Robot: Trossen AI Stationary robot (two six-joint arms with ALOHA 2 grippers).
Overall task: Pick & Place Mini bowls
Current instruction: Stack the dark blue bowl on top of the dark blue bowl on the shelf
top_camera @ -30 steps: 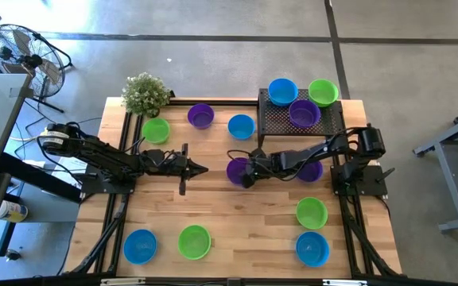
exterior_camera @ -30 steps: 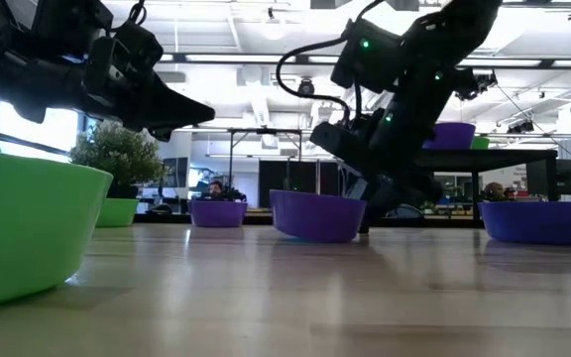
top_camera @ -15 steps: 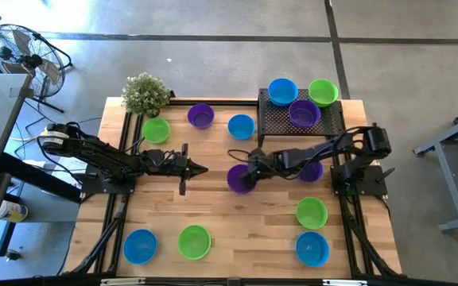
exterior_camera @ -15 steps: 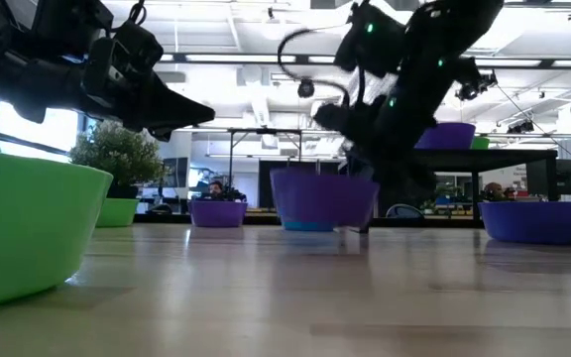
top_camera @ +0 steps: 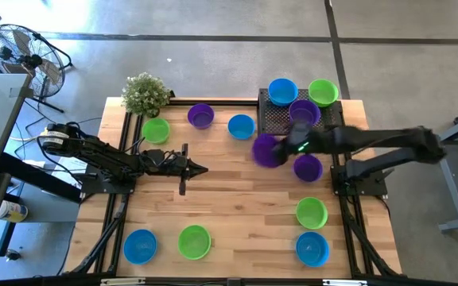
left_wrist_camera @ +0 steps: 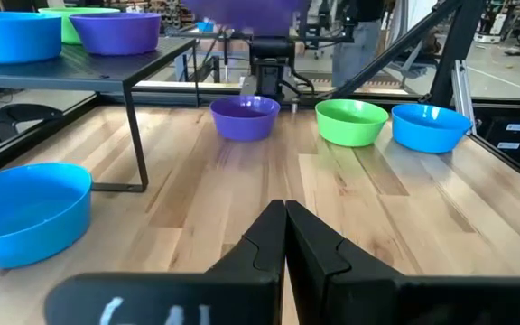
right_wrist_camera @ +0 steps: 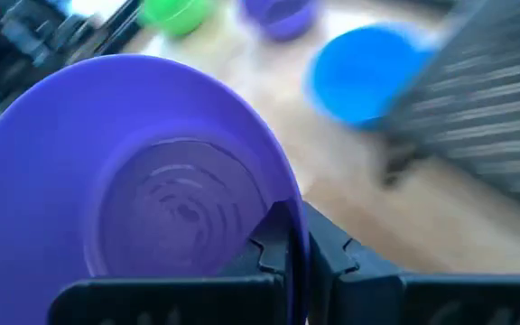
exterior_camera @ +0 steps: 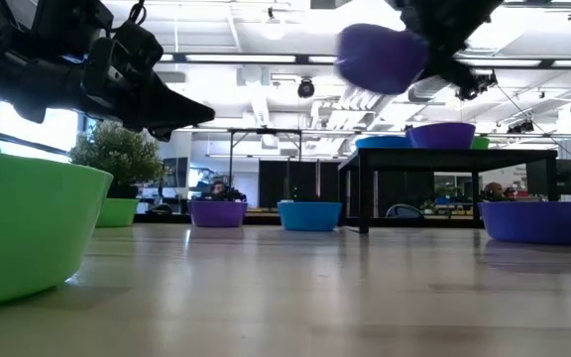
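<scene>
My right gripper [top_camera: 281, 148] is shut on a purple mini bowl [top_camera: 266, 150] and carries it in the air just near of the black mesh stand [top_camera: 324, 125]; in the low view the bowl [exterior_camera: 379, 58] is higher than the stand's top. A blue bowl [top_camera: 282, 91], a green bowl [top_camera: 323, 92] and a purple bowl [top_camera: 304, 112] sit on the stand. Several more bowls rest on their bases on the table. My left gripper [top_camera: 201, 168] is shut and hovers left of the table's middle, touching nothing. My right gripper pinches the purple bowl by its rim [right_wrist_camera: 276, 200], the wall between the two fingers. The fingers come at a slant from the table's right side. The bowl is lifted clear of the table and tilted, its opening turned toward the wrist camera.
On the table stand a green bowl [top_camera: 156, 129], a purple one [top_camera: 200, 116] and a blue one [top_camera: 241, 125] at the far side, a purple one [top_camera: 308, 168], green [top_camera: 312, 213] and blue [top_camera: 312, 248] at right, green [top_camera: 194, 241] and blue [top_camera: 140, 245] at the near edge. A potted plant [top_camera: 145, 94] is at the far left corner.
My right gripper has tipped the purple bowl up from the table's middle, then lifted it clear and carried it up and toward the far right, to beside the stand. The left arm has kept still.
</scene>
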